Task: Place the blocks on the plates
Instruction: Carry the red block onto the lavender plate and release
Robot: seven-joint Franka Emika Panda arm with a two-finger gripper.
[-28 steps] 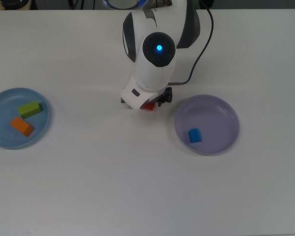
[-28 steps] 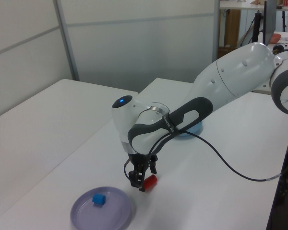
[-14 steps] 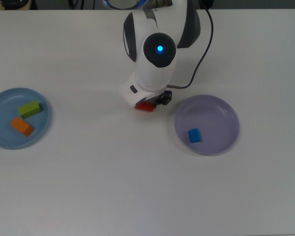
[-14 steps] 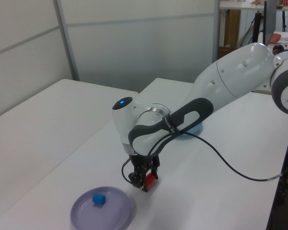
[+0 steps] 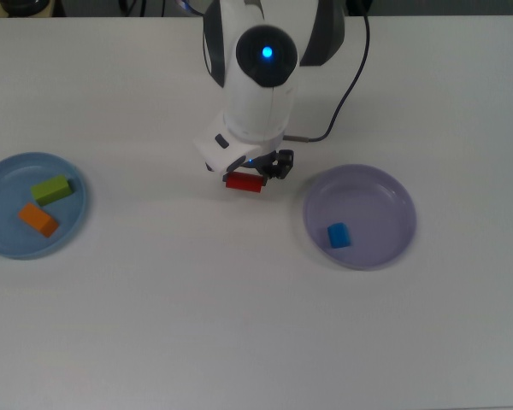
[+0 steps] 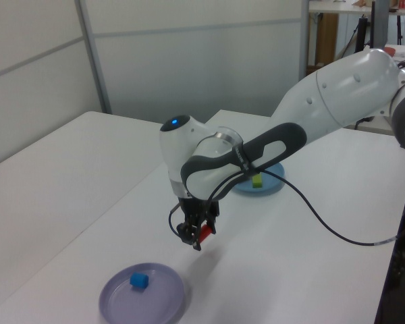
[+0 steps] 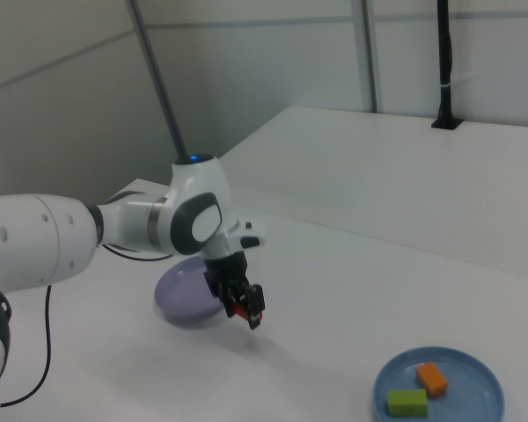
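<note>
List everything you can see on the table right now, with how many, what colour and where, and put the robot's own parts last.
Table: one, white, under everything.
Light blue plate: one, at the top view's left edge.
Green block: one, on the light blue plate.
Orange block: one, on the light blue plate, just in front of the green block in the top view.
Lavender plate: one, pale purple, at the top view's right of centre.
Blue cube: one, on the lavender plate.
Red block: one, held off the table between the two plates.
Cable: one, black, running along the arm.
Arm: one, white and grey, reaching over the table.
Gripper: one, black, jaws shut on the red block.
</note>
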